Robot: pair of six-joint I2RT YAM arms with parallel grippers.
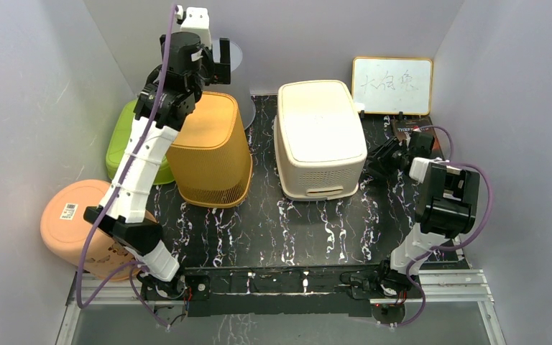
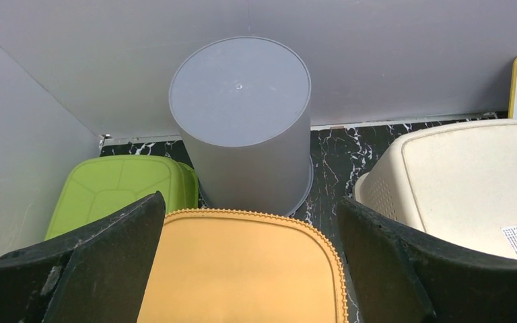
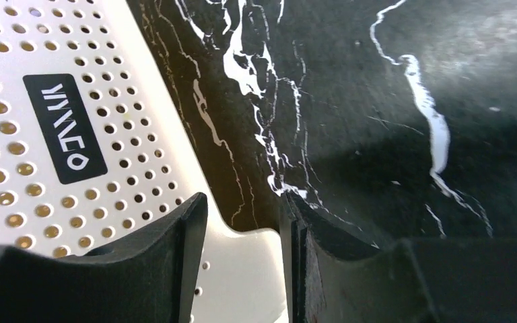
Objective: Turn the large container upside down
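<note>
The large cream perforated container [image 1: 320, 136] stands bottom-up on the black marbled mat [image 1: 273, 230]. My right gripper [image 1: 382, 159] is low at its right side, by the rim. In the right wrist view the cream rim [image 3: 249, 269] shows low in the gap between the fingers of my right gripper [image 3: 242, 208], which is opening. My left gripper [image 1: 215, 61] hovers over the back edge of the orange basket [image 1: 212, 147]. In the left wrist view my left gripper [image 2: 249, 208] is wide open and empty above the orange basket [image 2: 242, 276].
A grey cylindrical bin [image 2: 242, 121] stands bottom-up against the back wall. A green container [image 1: 123, 140] lies behind the left arm, and a peach bin [image 1: 72, 223] at the near left. A whiteboard [image 1: 392, 85] leans at the back right. Walls close in on three sides.
</note>
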